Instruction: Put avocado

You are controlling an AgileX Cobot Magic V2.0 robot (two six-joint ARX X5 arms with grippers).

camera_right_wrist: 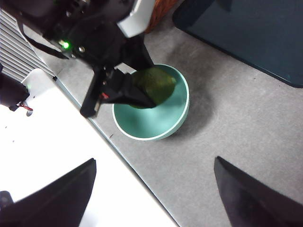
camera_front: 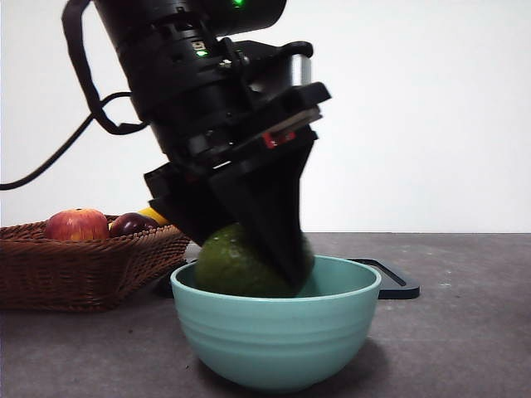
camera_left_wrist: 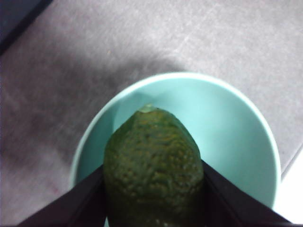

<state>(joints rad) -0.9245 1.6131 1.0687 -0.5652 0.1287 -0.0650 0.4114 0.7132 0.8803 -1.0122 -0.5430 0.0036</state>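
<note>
1. Table (camera_front: 465,332), dark grey and matte, spreads under everything the fingers are working above; a black flat tray (camera_front: 390,278) lies on it behind them.
2. Left arm's black body comes down from above, and its left gripper (camera_front: 257,257) hangs tilted with its fingertips dipping just inside the rim of the bowl.
3. Wicker basket (camera_front: 75,269) sits off to one side of the fingers, well apart from them, holding a red apple (camera_front: 76,225), a dark purple fruit (camera_front: 131,222) and something yellow behind that I cannot make out.
4. Teal bowl (camera_front: 278,336) stands directly beneath the fingertips, with nothing in it but what the gripper carries.
5. Avocado (camera_left_wrist: 154,165), dark green and pebbled, is clamped between the two fingers, pressed on both flanks, its stem end pointing out past the fingertips. It sits partly below the rim; whether it touches the bowl's floor I cannot tell.
6. Right gripper (camera_right_wrist: 151,198) waits high and away, its fingers spread wide apart around nothing.
7. Risks, as I judge them:
   - Released while tilted and near the rim, the rounded fruit could roll against the wall and rock the bowl.
   - Pushing lower could drive a fingertip into the wall and shove or tip the bowl.
   - Opening too little may drag the fruit back out as the fingers lift.
</note>
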